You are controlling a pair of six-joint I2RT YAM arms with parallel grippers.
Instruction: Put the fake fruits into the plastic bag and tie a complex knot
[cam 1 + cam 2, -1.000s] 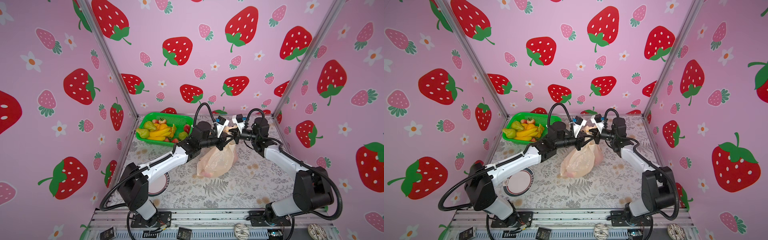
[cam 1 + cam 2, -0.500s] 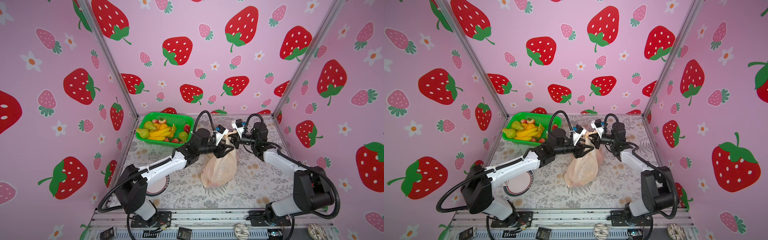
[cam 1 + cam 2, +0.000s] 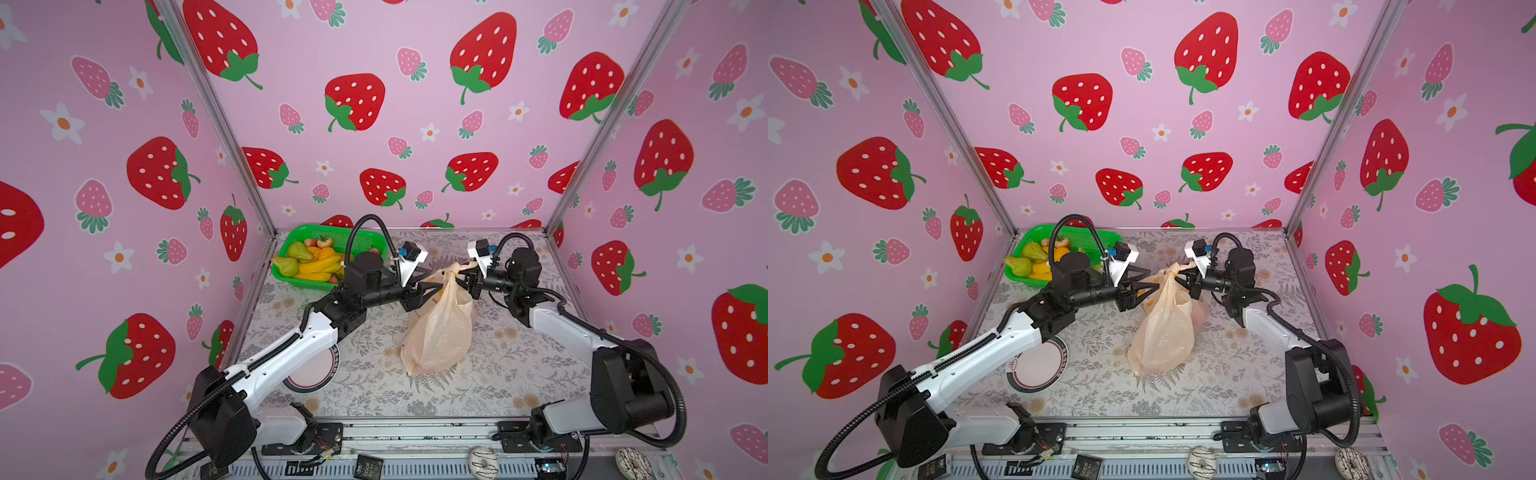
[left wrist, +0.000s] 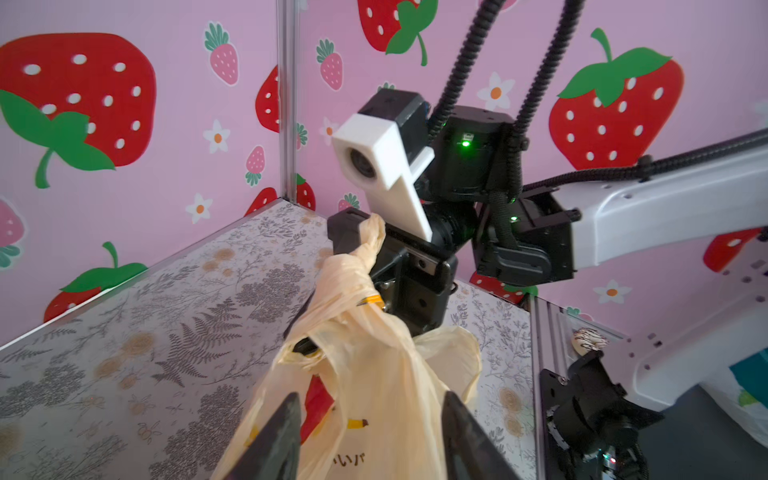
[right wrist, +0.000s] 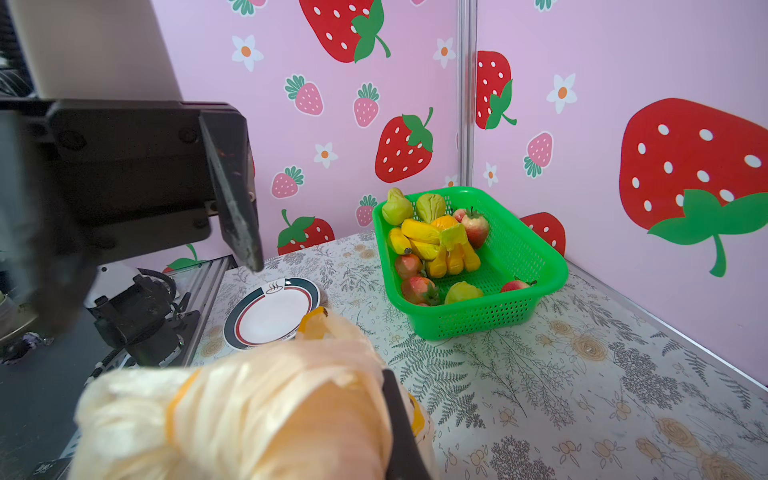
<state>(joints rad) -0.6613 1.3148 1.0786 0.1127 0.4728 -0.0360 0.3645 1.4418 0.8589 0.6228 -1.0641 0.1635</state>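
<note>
Peach plastic bag (image 3: 438, 332), one, mid-table: top pinched in right gripper (image 3: 462, 276); left gripper (image 3: 429, 280), jaws spread, left of neck. Green basket (image 3: 307, 284), one, far left, holding fruits (image 3: 316, 264). Plate (image 3: 1038, 368), one, near left.

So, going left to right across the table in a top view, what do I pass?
The green basket holding fake fruits → plastic bag → right arm's white forearm.

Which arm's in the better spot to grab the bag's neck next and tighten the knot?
Left, probably. The left gripper is open, fingers just left of the plastic bag's neck; the right gripper is shut on the knot.
</note>
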